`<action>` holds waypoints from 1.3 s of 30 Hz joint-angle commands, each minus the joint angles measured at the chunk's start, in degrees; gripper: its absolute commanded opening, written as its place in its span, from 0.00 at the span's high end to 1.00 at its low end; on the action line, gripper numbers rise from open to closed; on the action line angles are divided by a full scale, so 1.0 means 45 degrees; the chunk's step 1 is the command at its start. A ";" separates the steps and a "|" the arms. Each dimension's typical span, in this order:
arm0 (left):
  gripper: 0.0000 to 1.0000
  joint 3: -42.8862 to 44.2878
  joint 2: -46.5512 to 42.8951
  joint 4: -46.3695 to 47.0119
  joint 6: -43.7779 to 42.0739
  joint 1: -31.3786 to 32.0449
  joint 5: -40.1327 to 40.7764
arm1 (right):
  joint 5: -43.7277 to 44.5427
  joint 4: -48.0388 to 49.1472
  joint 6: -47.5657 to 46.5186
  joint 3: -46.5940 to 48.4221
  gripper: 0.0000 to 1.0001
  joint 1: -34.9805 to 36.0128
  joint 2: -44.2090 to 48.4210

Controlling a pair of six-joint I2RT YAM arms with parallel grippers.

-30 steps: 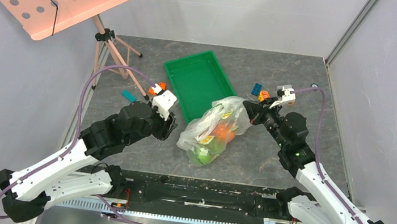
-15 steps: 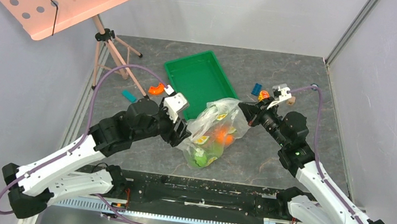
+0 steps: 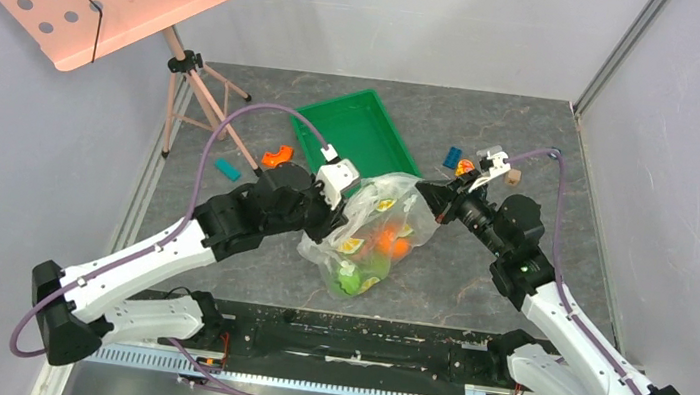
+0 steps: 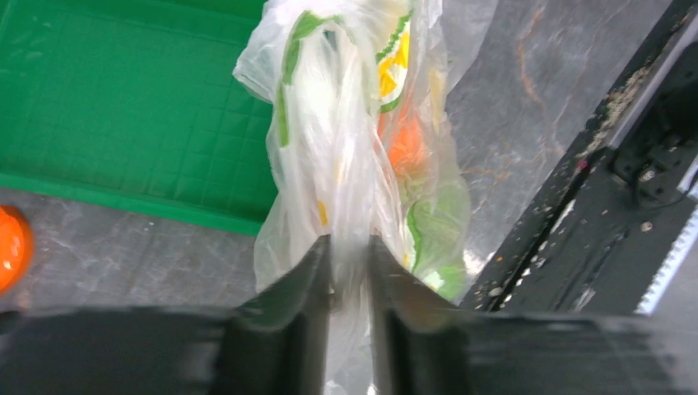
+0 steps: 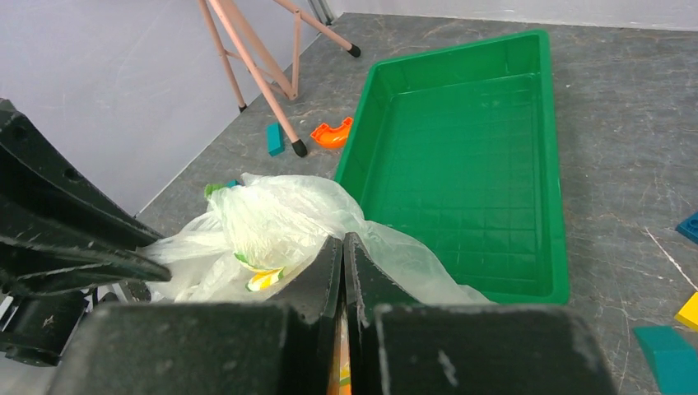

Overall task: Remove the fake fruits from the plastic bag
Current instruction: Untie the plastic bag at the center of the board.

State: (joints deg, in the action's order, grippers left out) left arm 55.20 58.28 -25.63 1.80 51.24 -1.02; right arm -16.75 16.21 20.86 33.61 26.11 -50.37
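The clear flower-print plastic bag (image 3: 375, 223) hangs stretched between my two grippers, just off the green tray's near corner. Through the film show the round orange fruit (image 3: 388, 242) and a green fruit (image 3: 353, 277) at the bag's bottom; I cannot make out the peach or the watermelon ball. My left gripper (image 3: 335, 218) is shut on a fold of the bag's left side, and the left wrist view shows film pinched between its jaws (image 4: 350, 244), with the orange fruit (image 4: 405, 144) beyond. My right gripper (image 3: 426, 199) is shut on the bag's right edge (image 5: 342, 241).
The green tray (image 3: 348, 142) lies right behind the bag. An orange curved toy piece (image 3: 275, 158) and a teal block (image 3: 227, 168) sit left of it by the pink stand's legs (image 3: 200, 88). Small blocks (image 3: 455, 160) lie behind the right wrist.
My left arm has swung right from beside the bag and closed on its left side. The bag's lower part has shifted a little left and the right gripper keeps its hold.
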 commanded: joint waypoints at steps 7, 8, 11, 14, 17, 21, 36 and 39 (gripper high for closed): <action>0.98 0.0644 0.0270 0.0422 -0.0248 -0.0003 -0.0028 | -0.0584 -0.0154 -0.1394 0.0884 0.89 -0.0020 0.0311; 0.98 0.0644 0.0202 0.0422 -0.0262 -0.0001 -0.0095 | -0.0737 -0.0259 -0.1830 0.0970 0.71 -0.0025 0.0379; 0.98 0.0624 -0.0028 0.0493 -0.0380 -0.0001 -0.0399 | -0.1348 -0.1115 -0.3297 0.1664 0.27 -0.0022 0.0435; 0.98 0.0677 -0.0055 0.0490 -0.0381 0.0012 -0.0919 | -0.2507 -0.2333 -0.4705 0.2902 0.15 -0.0029 -0.0048; 0.98 0.0756 0.0065 0.0480 -0.0800 0.0019 -0.1592 | -0.4221 -0.3492 -0.6053 0.4054 0.14 -0.0019 -0.0926; 0.98 0.0761 0.0166 0.0498 -0.0840 0.0019 -0.2083 | -0.6256 -0.4871 -0.7400 0.5067 0.13 -0.0008 -0.2029; 0.98 0.0780 0.0273 0.0441 -0.0943 0.0038 -0.2319 | -0.6820 -0.7350 -0.9940 0.6923 0.30 0.0835 -0.4941; 0.98 0.0828 0.0255 0.0339 -0.0967 0.0038 -0.2341 | -0.6542 -0.7343 -1.0023 0.6729 0.49 0.0897 -0.4737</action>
State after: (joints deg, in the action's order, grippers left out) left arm 56.31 59.53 -25.54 -0.05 51.24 -10.26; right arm -47.77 -15.59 -21.93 62.04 29.54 -72.82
